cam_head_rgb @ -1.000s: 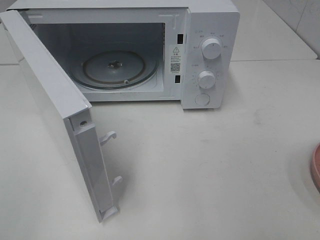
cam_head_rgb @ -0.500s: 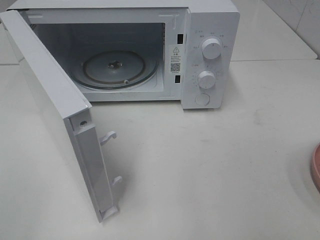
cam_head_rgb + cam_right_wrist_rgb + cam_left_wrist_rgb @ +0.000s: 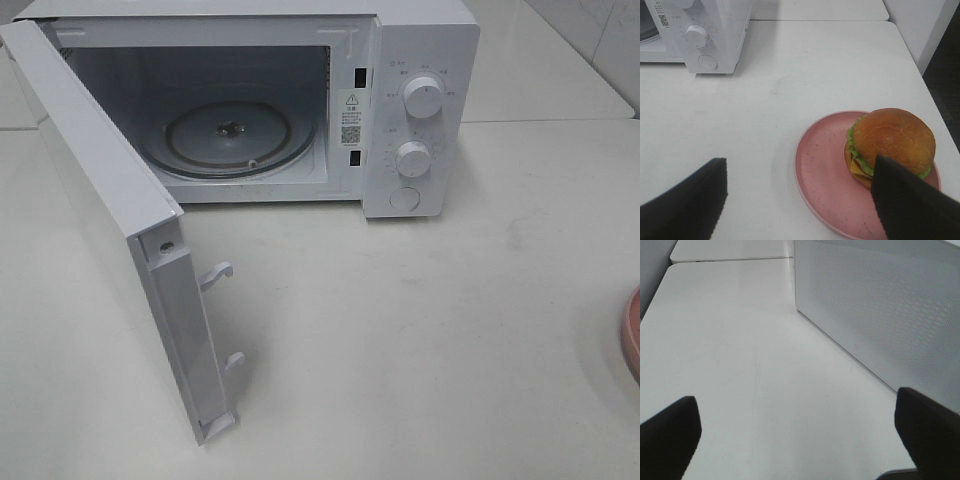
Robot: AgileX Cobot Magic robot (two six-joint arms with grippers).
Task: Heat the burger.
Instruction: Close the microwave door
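Nothing differs from a second ago. The left gripper [image 3: 795,440] hangs spread beside the door [image 3: 120,240]. The microwave [image 3: 420,60] gapes at 12 o'clock. The right gripper [image 3: 800,200], jaws apart, hovers over the burger [image 3: 892,142] on its plate [image 3: 820,175], seemingly untouched, at 3 o'clock.

white table [image 3: 420,330], microwave [image 3: 420,60], pink plate [image 3: 825,175]

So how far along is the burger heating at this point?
Done: the microwave door stands open, with the glass turntable bare inside. In hand: nothing is gripped. The right gripper hangs open over the pink plate near the burger; the left gripper is open beside the door. Left: grasp the burger, put it inside, shut the door, set the dials.
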